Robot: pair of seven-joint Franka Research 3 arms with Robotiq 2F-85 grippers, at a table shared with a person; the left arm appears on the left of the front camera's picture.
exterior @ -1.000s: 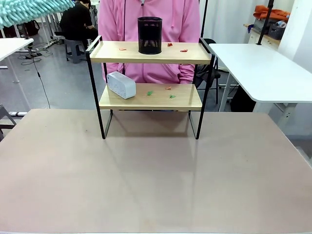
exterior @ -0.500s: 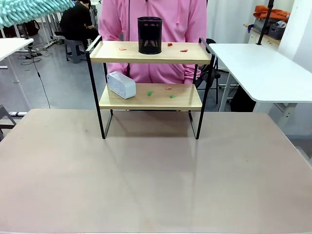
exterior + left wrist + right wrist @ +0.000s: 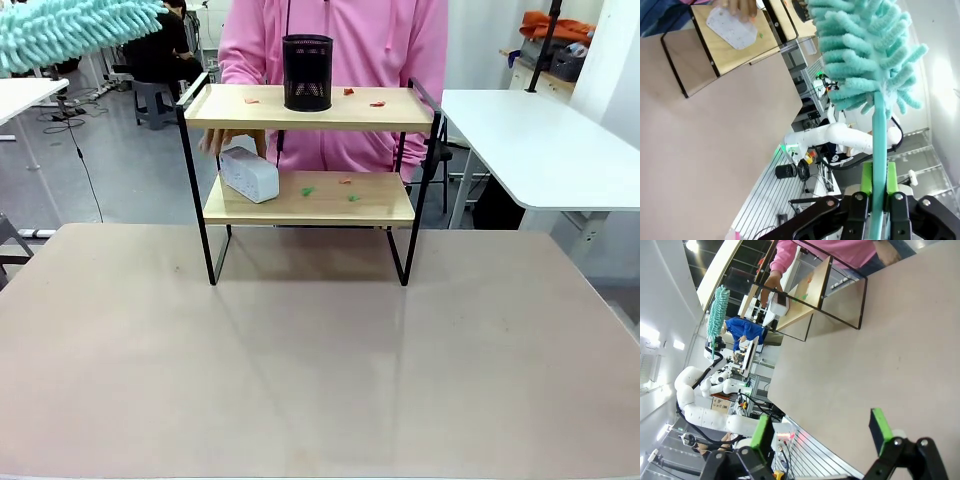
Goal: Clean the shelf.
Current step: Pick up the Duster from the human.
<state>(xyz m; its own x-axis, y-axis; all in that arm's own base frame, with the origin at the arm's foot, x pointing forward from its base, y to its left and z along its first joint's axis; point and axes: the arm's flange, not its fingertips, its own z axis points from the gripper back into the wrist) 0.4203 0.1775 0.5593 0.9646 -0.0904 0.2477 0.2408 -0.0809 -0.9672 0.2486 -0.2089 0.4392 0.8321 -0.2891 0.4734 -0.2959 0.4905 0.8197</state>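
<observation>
Since a moment ago, the person's hand (image 3: 212,141) has reached the white box (image 3: 249,174) on the shelf (image 3: 225,106) at the bench's (image 3: 320,380) far edge, and the teal duster (image 3: 70,30) has dipped. Scraps (image 3: 377,103) (red above, green below) remain unswept. Left wrist view: left hand (image 3: 875,212) clamps the duster's handle. Right wrist view: right hand (image 3: 821,432) spread wide, empty.
</observation>
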